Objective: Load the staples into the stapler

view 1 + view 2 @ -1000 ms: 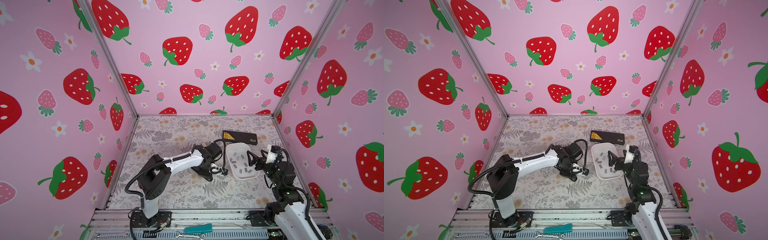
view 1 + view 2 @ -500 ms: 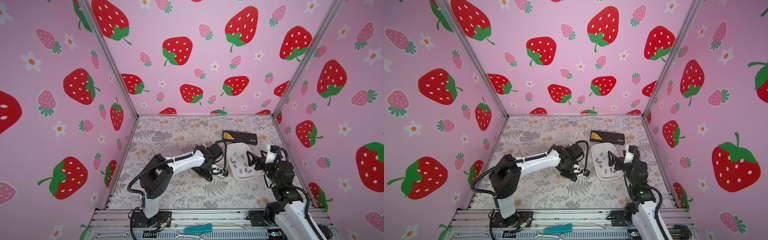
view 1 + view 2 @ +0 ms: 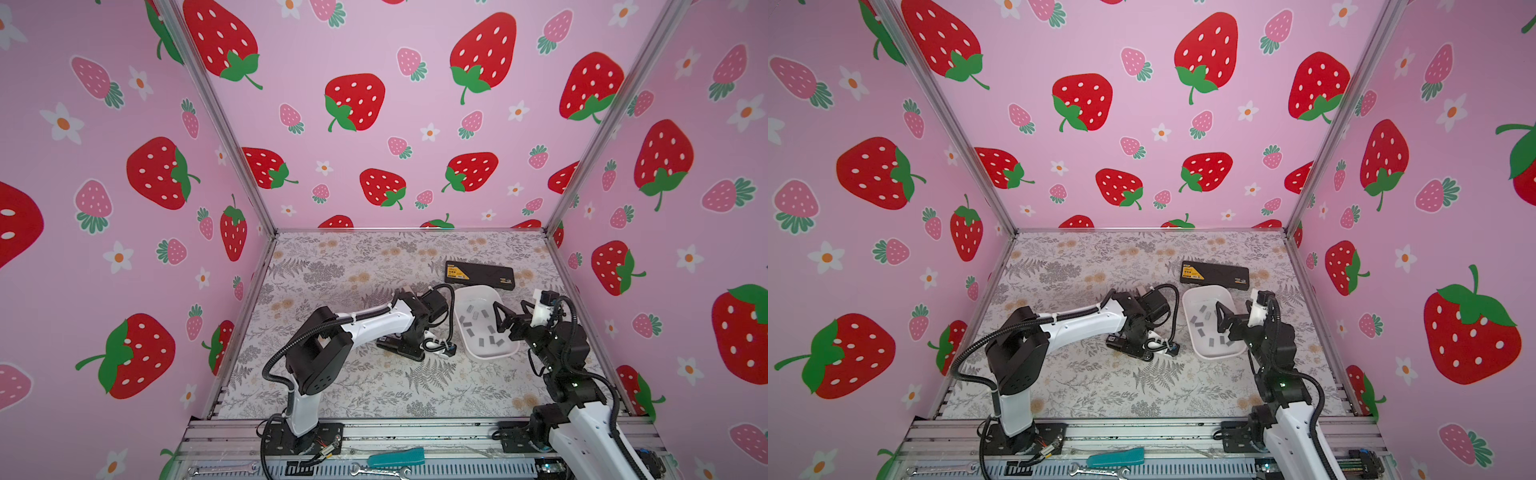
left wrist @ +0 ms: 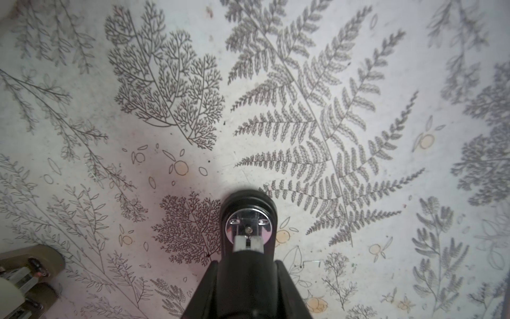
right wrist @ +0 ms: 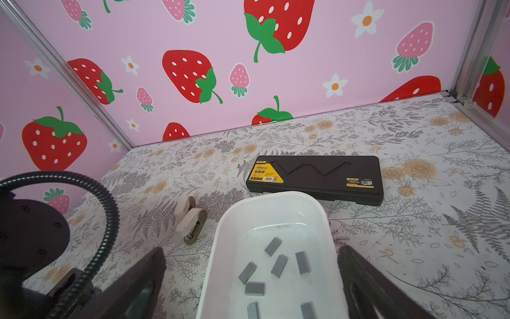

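Left gripper [image 4: 245,263] low at table centre, fingers closed against both sides of black stapler [image 4: 249,212]. Stapler's chrome anvil end pokes out past the fingertips, over the fern-print tabletop [image 4: 358,82].

Right gripper [image 5: 251,252] spread wide, holding nothing, hovering above near end of white tray [image 5: 218,234].

Staples [image 5: 278,265]: short grey strips lying loose and scattered on the tray floor.

Tray sits right of centre, just right of the left gripper in both top views.

Black case [image 5: 317,176] with yellow label lies flat just beyond tray's far rim.

Small beige stapler [image 5: 190,221] on the table left of the tray's far end, apart from it.
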Robot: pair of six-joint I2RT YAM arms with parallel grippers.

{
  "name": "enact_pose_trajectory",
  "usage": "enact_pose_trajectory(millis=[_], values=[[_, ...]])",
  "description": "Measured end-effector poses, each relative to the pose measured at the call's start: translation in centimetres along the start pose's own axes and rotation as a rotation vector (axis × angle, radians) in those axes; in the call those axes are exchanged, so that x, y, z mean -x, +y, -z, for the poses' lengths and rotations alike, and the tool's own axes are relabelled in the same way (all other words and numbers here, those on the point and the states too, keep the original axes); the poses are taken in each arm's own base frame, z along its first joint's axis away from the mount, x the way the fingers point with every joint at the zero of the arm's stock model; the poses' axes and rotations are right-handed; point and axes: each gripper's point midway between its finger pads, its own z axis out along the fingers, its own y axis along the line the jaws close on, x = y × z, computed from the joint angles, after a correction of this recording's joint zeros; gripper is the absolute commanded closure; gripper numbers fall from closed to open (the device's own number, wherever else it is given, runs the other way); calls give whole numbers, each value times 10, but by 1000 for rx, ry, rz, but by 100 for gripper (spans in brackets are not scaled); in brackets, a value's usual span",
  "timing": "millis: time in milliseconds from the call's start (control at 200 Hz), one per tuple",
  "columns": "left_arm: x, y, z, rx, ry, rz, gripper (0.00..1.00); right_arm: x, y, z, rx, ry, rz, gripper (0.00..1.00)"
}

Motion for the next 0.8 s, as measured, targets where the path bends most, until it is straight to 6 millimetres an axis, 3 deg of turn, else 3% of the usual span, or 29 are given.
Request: enact_pose_trajectory(millis=[165, 360, 440, 580, 760, 800], values=[[2, 5, 30, 66, -37, 3, 100, -2, -5, -2, -24, 5, -28, 1], [7, 19, 100, 263, -136, 21, 100, -8, 2, -8, 20, 48, -70, 14], [7, 26, 125, 354, -175, 39, 100, -8, 15, -11, 85, 54, -126, 12], [3, 32, 151, 466, -208, 80, 100, -6, 64, -8, 311, 8, -241, 12], [-4, 31, 150, 500, -177, 105, 100, -27, 150, 5, 558, 104, -257, 14], [-4, 30, 151, 504, -177, 107, 100, -27, 162, 6, 584, 113, -256, 16]])
